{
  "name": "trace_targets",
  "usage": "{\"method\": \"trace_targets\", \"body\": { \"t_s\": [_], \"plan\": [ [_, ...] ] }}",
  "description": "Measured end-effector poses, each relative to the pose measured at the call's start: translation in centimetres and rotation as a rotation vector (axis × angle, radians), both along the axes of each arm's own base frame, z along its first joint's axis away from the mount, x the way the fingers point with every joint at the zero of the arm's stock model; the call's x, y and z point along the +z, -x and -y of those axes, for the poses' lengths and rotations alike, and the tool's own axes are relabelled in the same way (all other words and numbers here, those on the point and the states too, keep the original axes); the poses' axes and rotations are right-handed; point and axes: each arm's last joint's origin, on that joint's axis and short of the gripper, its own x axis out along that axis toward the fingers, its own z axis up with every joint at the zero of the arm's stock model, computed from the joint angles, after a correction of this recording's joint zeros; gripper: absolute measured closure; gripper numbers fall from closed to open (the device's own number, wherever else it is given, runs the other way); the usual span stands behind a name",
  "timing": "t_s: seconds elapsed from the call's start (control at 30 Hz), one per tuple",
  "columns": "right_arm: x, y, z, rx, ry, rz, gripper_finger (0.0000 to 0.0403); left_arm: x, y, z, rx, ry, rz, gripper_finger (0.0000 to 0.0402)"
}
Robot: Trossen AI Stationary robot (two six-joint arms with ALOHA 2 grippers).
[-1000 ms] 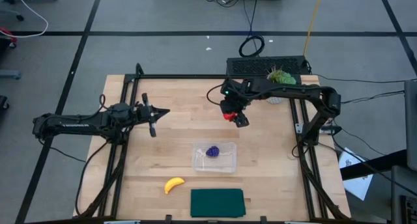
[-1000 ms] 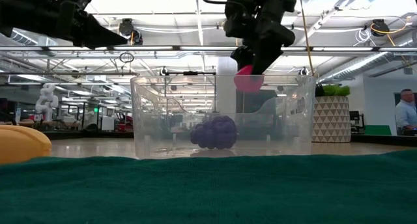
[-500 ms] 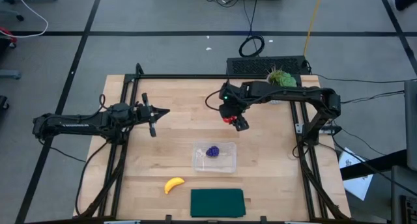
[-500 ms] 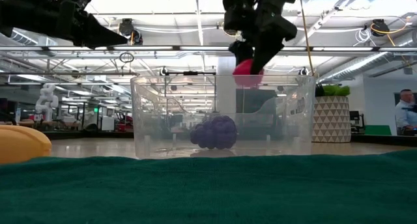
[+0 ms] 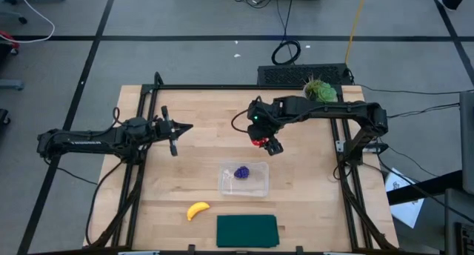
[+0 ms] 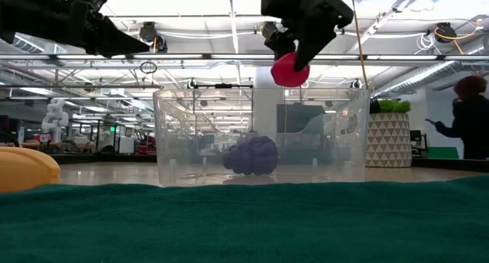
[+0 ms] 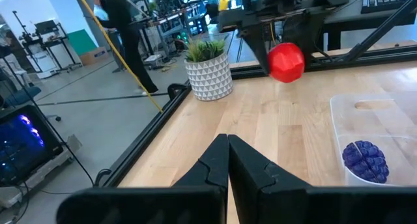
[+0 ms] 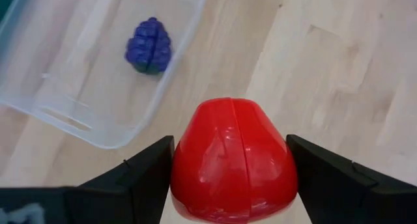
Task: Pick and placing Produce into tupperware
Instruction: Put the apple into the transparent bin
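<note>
One of three pieces: purple grape-like cluster [image 5: 241,172] lying inside the clear shallow rectangular plastic container [image 5: 259,185], centre-low of the high view.
Right gripper [image 5: 264,144]: pinching the red strawberry-like piece [image 8: 232,160], sliding down-frame toward the container, not yet over it.
Left gripper [image 5: 175,129]: waiting left of centre, fingers pressed together.
Yellow curved banana [image 5: 197,210]: resting lower left of the container, untouched.
Meaning: drop nearing.

One grape cluster [image 5: 241,172], one strawberry [image 5: 258,141], one banana [image 5: 197,210], one tupperware [image 5: 255,187], one potted plant [image 5: 320,89]
</note>
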Motion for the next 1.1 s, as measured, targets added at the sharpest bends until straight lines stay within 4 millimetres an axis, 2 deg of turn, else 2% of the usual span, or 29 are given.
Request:
{"method": "trace_targets", "body": {
  "t_s": [0.47, 1.1],
  "plan": [
    [0.0, 0.1, -0.6, -0.045, -0.086, -0.018, 0.0133, 0.0, 0.0, 0.0, -0.001, 0.000, -0.001, 0.0394],
    [0.0, -0.2, -3.9, -0.004, -0.112, -0.030, 0.0133, -0.1, 0.0, 0.0, -0.001, 0.004, -0.006, 0.0394]
  ]
}}
